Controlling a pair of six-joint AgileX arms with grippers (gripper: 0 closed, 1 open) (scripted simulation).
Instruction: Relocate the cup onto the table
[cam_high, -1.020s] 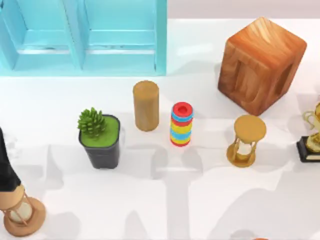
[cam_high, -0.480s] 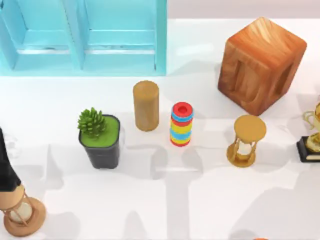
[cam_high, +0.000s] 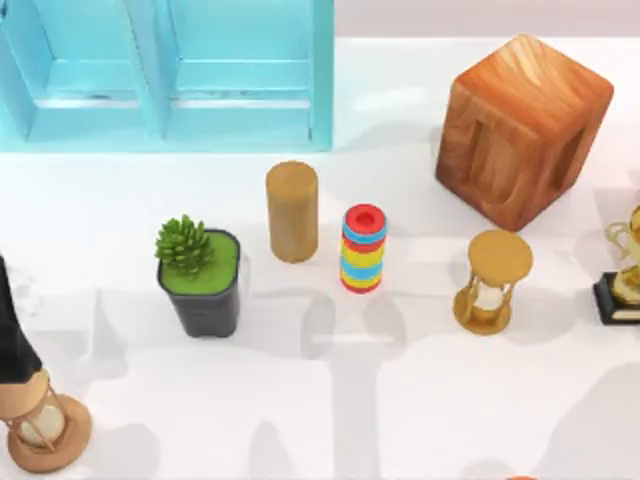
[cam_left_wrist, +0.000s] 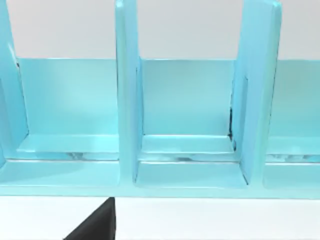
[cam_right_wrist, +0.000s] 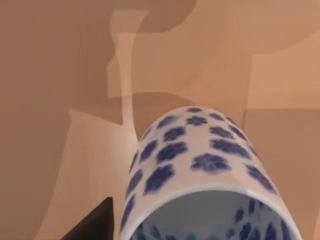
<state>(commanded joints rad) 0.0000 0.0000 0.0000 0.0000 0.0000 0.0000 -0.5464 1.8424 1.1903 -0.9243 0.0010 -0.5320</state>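
In the right wrist view the cup (cam_right_wrist: 200, 165), white with blue flower-like speckles, sits right in front of the camera with its round rim toward it. My right gripper (cam_right_wrist: 200, 230) is open at the cup, and one dark finger (cam_right_wrist: 92, 222) shows beside it. Behind the cup is a plain tan surface with shadows, not the white table (cam_high: 420, 400). My left arm (cam_high: 12, 335) is parked at the table's left edge, and its wrist view faces the turquoise cabinet (cam_left_wrist: 185, 110).
On the table stand a tan wooden cylinder (cam_high: 292, 210), a red-blue-yellow ring stack (cam_high: 363, 248), a potted succulent (cam_high: 200, 270), two hourglasses (cam_high: 492, 282) (cam_high: 45, 430), a large wooden block (cam_high: 522, 125) and a gold trophy (cam_high: 625, 270). The turquoise cabinet (cam_high: 165, 70) fills the back left.
The objects on the table have not moved. The shadow over the table's front right corner has shifted.
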